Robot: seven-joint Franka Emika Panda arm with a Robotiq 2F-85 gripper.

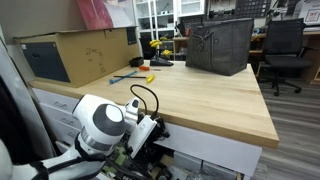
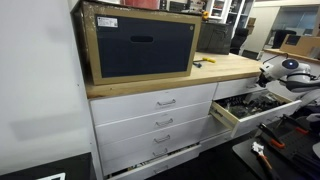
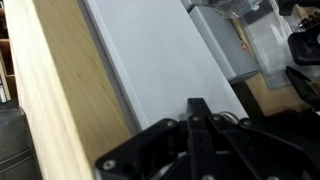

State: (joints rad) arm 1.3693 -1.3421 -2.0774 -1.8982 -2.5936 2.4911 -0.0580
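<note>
My gripper (image 3: 197,106) is shut, its two black fingers pressed together with nothing visible between them. In the wrist view its tip points at a white drawer front (image 3: 160,55) just below the wooden worktop edge (image 3: 55,90). In an exterior view the gripper (image 1: 150,136) hangs below the front edge of the wooden worktop (image 1: 200,95), by the drawers. In an exterior view the arm (image 2: 288,72) stands over an open drawer (image 2: 226,118) at the cabinet's right side, with tools inside.
A cardboard box (image 1: 75,55) and a dark bin (image 1: 220,45) stand on the worktop, with small tools (image 1: 135,76) between them. A large framed box (image 2: 140,42) sits above several closed drawers (image 2: 150,102). An office chair (image 1: 285,50) stands behind.
</note>
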